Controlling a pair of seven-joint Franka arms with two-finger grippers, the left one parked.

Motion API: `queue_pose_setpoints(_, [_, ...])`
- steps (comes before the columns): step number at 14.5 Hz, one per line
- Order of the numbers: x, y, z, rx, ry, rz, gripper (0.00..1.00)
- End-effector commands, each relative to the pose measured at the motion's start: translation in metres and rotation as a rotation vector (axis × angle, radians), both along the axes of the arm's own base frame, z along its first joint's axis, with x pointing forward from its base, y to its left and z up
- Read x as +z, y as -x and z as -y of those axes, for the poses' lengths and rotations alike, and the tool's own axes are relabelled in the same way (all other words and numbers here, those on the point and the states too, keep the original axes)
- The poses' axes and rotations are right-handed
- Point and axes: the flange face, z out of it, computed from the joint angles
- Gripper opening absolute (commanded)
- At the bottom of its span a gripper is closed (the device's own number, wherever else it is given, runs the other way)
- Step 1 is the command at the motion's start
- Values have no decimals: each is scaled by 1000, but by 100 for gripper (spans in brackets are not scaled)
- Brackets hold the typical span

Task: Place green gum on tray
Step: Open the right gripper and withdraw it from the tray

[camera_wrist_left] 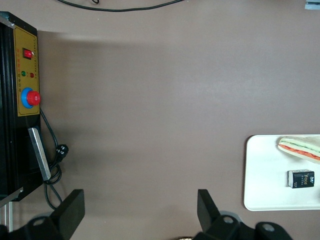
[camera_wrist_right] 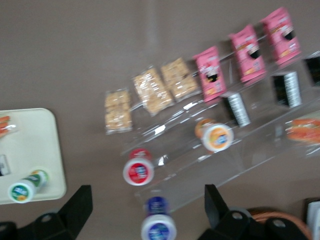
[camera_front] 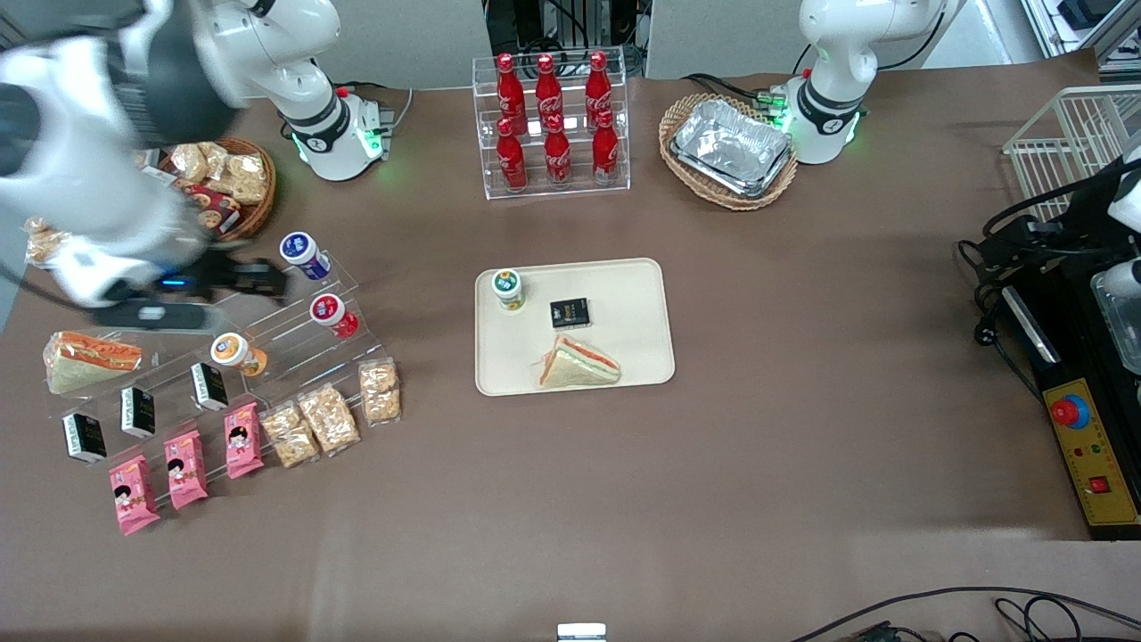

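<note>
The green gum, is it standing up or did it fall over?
Standing up: green gum sits lid-up on the tray. The open gripper is away, over the stand.

Right arm reaching out high over the working arm's end of the table, forearm angled toward the front camera. Its gripper (camera_front: 254,276) hangs above the tabletop, fingers (camera_wrist_right: 80,202) spread wide apart and holding nothing.
</note>
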Motion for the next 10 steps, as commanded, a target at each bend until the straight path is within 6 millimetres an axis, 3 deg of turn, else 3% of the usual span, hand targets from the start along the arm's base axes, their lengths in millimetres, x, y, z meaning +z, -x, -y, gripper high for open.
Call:
queue_pose_setpoints(1, [53,15,57,19,-14,63,100])
queue_pose_setpoints(3, [73,18,62,21,-9,55,100])
queue_pose_setpoints(5, [75,20,64,14,-12,47,100])
queue_pose_setpoints(7, [75,20,82,-19,-15,44,100])
queue_pose_setpoints(10, [70,23,84,-35,-27,19,100])
